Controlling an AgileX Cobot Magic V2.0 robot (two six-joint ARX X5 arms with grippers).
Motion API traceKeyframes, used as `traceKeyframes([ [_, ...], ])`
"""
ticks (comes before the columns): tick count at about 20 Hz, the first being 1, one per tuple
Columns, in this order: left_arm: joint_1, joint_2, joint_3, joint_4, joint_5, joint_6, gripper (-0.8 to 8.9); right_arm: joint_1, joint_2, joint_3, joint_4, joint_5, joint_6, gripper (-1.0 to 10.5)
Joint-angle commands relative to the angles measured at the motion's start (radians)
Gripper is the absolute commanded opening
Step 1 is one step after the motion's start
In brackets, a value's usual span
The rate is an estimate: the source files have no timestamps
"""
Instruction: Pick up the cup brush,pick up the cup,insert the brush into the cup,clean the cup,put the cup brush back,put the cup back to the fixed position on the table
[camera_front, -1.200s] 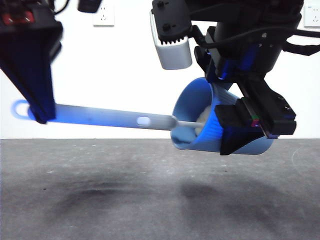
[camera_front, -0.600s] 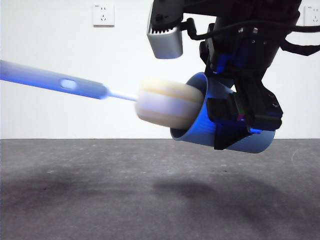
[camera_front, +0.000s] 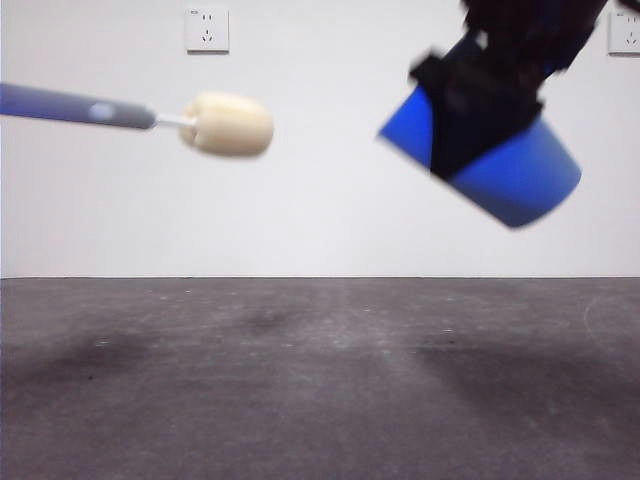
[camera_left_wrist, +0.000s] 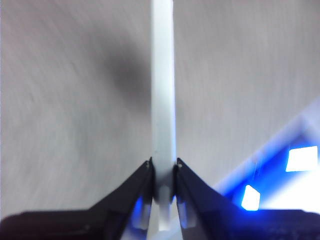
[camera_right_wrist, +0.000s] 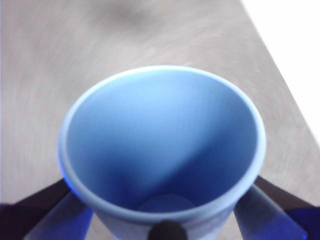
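Front view: we find the cup brush (camera_front: 150, 117) held level in the air, well above the table (camera_front: 320, 380), its cream sponge head clear of the cup (camera_front: 485, 160) and well apart from it. The cup hangs tilted, its mouth towards the brush, clamped in the right gripper (camera_front: 485, 105); motion blur softens both. We judge the cleaning done and the brush return in hand: the handle should be lowered flat and released only once it rests on the table, with the cup kept clear of its path.

Left wrist view: the left gripper (camera_left_wrist: 163, 172) has its jaws closed tight on the slim pale-grey handle (camera_left_wrist: 163, 90), which runs straight away from the camera over the table (camera_left_wrist: 65, 125). The sponge head is out of frame.

Right wrist view: the right gripper (camera_right_wrist: 165, 210) grips the cup (camera_right_wrist: 162, 150) from both sides near its rim. The blue interior is smooth and empty; the rim is even.
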Motion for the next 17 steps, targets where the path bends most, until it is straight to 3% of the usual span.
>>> traceKeyframes([
  [1,0.004,0.033,-0.047,0.166,0.002,-0.233,-0.09,0.002,-0.087,-0.003,0.01,-0.003,0.233,-0.2],
  [5,0.003,0.217,-0.077,0.381,-0.019,-0.382,-0.09,0.002,-0.224,-0.003,0.014,-0.005,0.365,-0.2],
  [7,-0.006,0.328,-0.077,0.475,-0.019,-0.441,-0.09,0.002,-0.274,-0.003,0.017,-0.004,0.387,-0.2],
  [17,-0.091,0.65,-0.077,0.624,-0.144,-0.524,-0.08,0.002,-0.329,-0.003,0.017,-0.004,0.399,-0.2],
])
